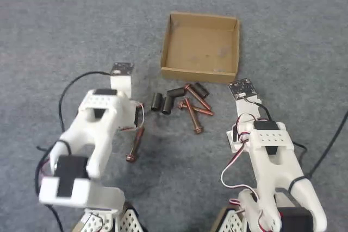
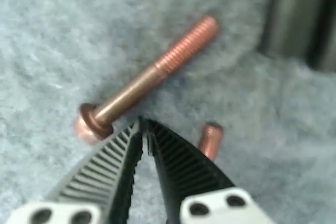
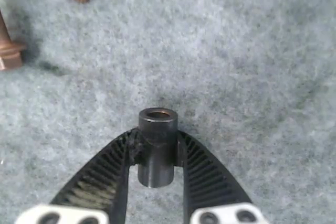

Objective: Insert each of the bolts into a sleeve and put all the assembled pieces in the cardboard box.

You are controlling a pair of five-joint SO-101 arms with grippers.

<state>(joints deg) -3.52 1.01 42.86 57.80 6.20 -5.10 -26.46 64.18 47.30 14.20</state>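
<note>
**Layout.** Cardboard box (image 1: 198,73) sits at 12 o'clock of the parts cluster, with open carpet (image 1: 54,36) on all sides. Count: 5 bolts (image 1: 193,115), 3 crossed, a lone bolt (image 1: 134,145) at 8 o'clock and a 5th by the L gripper; 4 loose sleeves (image 1: 156,101). L gripper (image 2: 143,124): fingers pressed together beside the 5th bolt's head. R gripper (image 3: 156,135) clamps a 5th sleeve (image 3: 156,156).

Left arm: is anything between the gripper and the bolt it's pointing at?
Nothing visible. The bolt lies bare on the carpet just past the tip of the shut left gripper. Another copper end sits off to one side, not between them.
</note>
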